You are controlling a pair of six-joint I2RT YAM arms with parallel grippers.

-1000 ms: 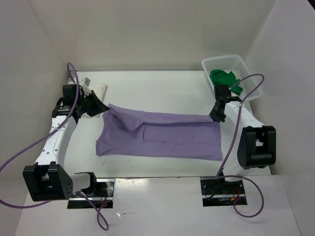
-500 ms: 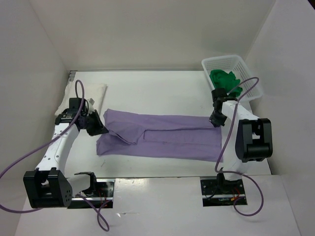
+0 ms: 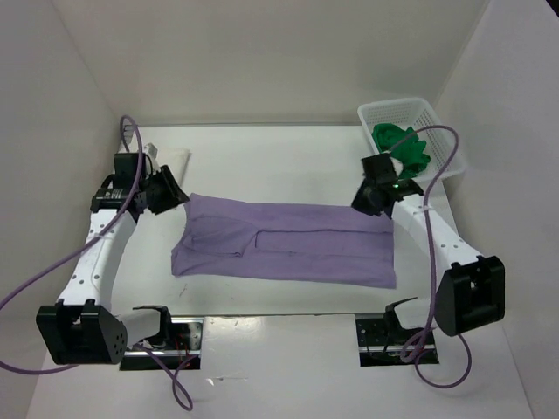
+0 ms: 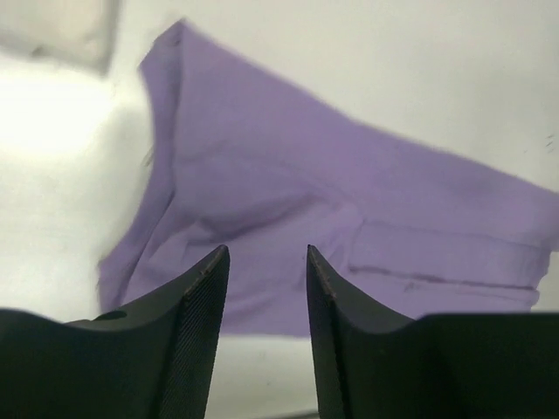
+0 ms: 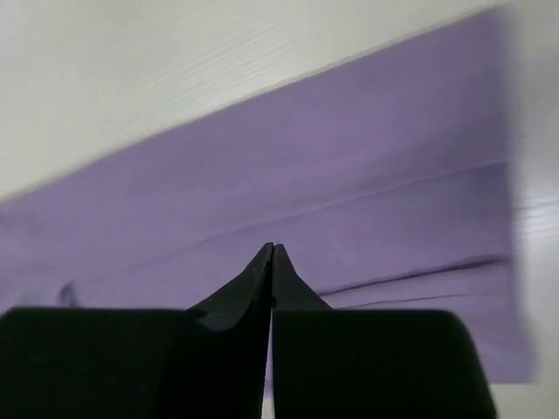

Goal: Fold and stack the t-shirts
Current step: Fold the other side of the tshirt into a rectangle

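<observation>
On my tabletop [image 3: 279,153] I see the lavender t-shirt [image 3: 288,249] lying flat across the middle as a long band. It is folded lengthwise, with a seam-like fold edge running along it, a square right end and a wider, creased left end. The white basket [image 3: 395,106] sits at the far right corner with the green t-shirt [image 3: 397,140] bunched inside. The white t-shirt [image 3: 179,157] lies at the far left. My left gripper [image 4: 266,253] hangs open and empty over the lavender shirt's left end. My right gripper [image 5: 272,249] is closed on nothing above its far right edge.
</observation>
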